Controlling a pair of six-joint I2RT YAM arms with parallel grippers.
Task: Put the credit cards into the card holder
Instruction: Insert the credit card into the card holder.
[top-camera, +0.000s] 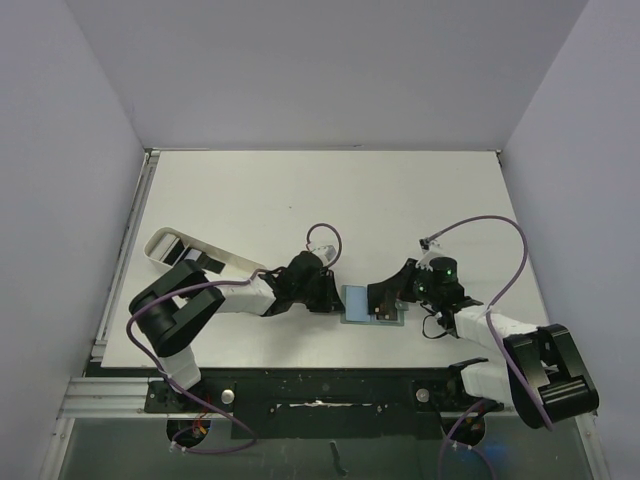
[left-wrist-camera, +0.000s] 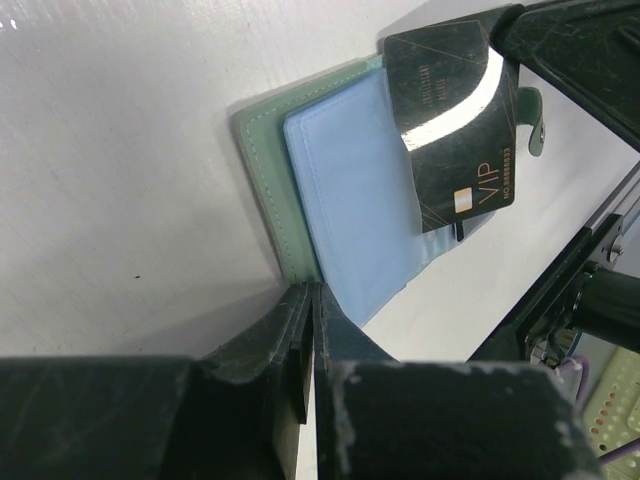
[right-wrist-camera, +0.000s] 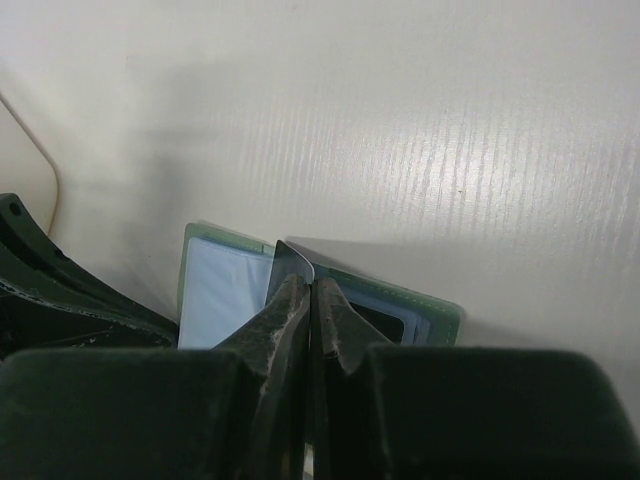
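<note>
The card holder lies open on the table, sage green rim and light blue inside, between the two grippers. My right gripper is shut on a dark credit card marked VIP and holds it tilted over the holder's right half. In the right wrist view the card stands edge-on between the fingers, above the holder. Another dark card sits in a slot on the right half. My left gripper is shut, its tips on the holder's left edge; I cannot tell whether it pinches the edge.
A white oblong tray lies at the left, behind the left arm. The table's front edge and metal rail are close below the holder. The left arm shows as a dark shape at the left of the right wrist view.
</note>
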